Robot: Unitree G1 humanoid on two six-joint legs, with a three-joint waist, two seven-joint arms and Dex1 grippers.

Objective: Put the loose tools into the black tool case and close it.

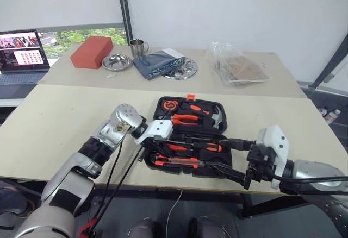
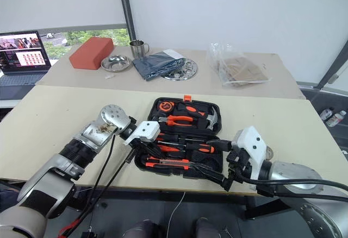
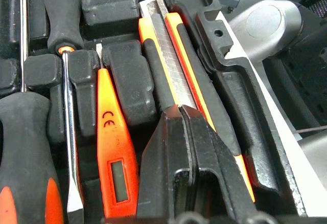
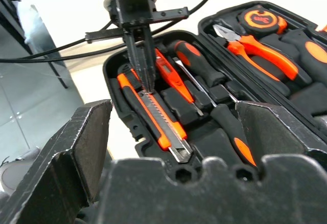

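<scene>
Knife [image 4: 156, 115] is lying in its long slot along the near edge of the open case [image 1: 163, 105], which is sitting at the front of the counter [image 1: 65, 118]. Orange screwdriver [image 3: 113, 155] and the two black-handled screwdrivers are sitting in the recesses just beside it; I can't make out the tape roll. Left pincer [image 4: 143, 75] is clenched, its tips pressing on the knife's blade strip and gripping nothing. Right pincer [image 4: 173, 142] is hanging released, near the case's front right corner.

Risks, as I'm judging it: the clenched tips are skidding off the smooth strip and flicking the knife out of the slot; hard pressing is shoving the case toward the counter edge; a half-seated knife is blocking the lid from latching
</scene>
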